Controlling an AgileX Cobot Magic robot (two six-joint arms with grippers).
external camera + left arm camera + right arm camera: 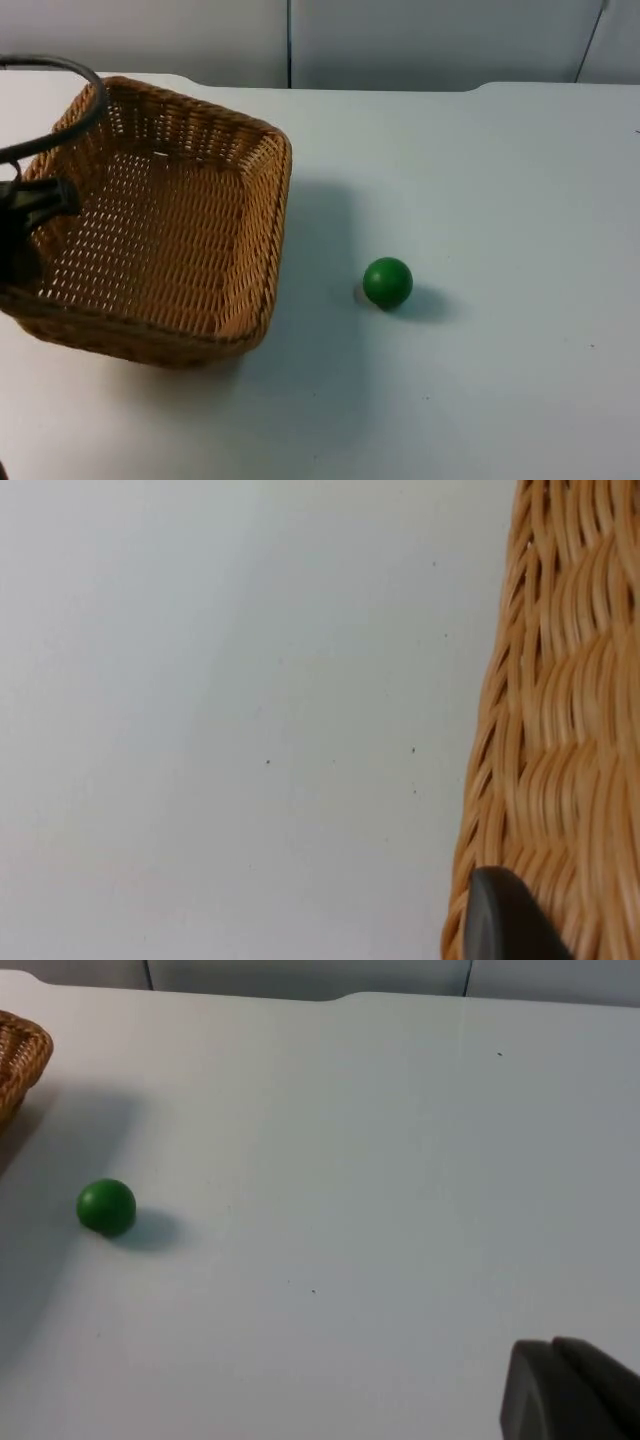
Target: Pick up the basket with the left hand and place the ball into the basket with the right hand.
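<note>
While left claw (25, 215) grips tilted basket (170, 220), ball (387, 282) beside

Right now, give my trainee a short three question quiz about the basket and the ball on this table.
1. True or false: the green ball lies inside the wicker basket.
2. Which gripper is at the basket's rim: A the left gripper, B the right gripper?
3. Fill in: the ball rests on the white ____.

Key: 1 false, it lies on the table beside the basket, apart from it. 2 A, at the basket's left rim; the basket looks tilted and lifted. 3 table.
</note>
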